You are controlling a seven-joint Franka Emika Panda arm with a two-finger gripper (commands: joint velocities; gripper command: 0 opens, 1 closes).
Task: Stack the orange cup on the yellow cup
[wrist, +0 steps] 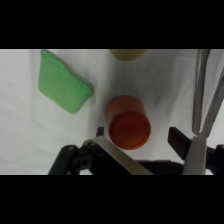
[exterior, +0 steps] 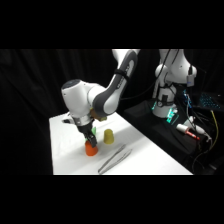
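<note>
Orange cup (wrist: 128, 125): stands base-up on the white table (wrist: 30, 135); in the wrist view it sits just above the picture's centre-bottom, lined up with the gap between the fingers. Long axis upright, leaning slightly toward 11 o'clock as seen from the wrist.

Gripper (wrist: 137, 137): directly over the orange cup; one finger (wrist: 100, 134) shows at the cup's 8 o'clock, the other at its 3 o'clock. Fingers spread wider than the cup, with table showing on the 3 o'clock side; holding nothing. Whether the 8 o'clock finger touches the wall cannot be told.

Side view check: gripper (exterior: 90, 136) low over the orange cup (exterior: 91, 148), fingers reaching down around its top.

Yellow cup (wrist: 127, 54): at 12 o'clock from the orange cup in the wrist view, cut by the top edge, apart from it. In the side view, yellow cup (exterior: 108, 136) stands at 1 o'clock of the orange one, near.

Green cup (wrist: 64, 85): lying on its side, 10 o'clock from the orange cup.

Tongs (wrist: 202, 115): 3 o'clock, beyond the right-hand finger.

Judged step: descent nearly done; closing on the orange cup comes next.
</note>
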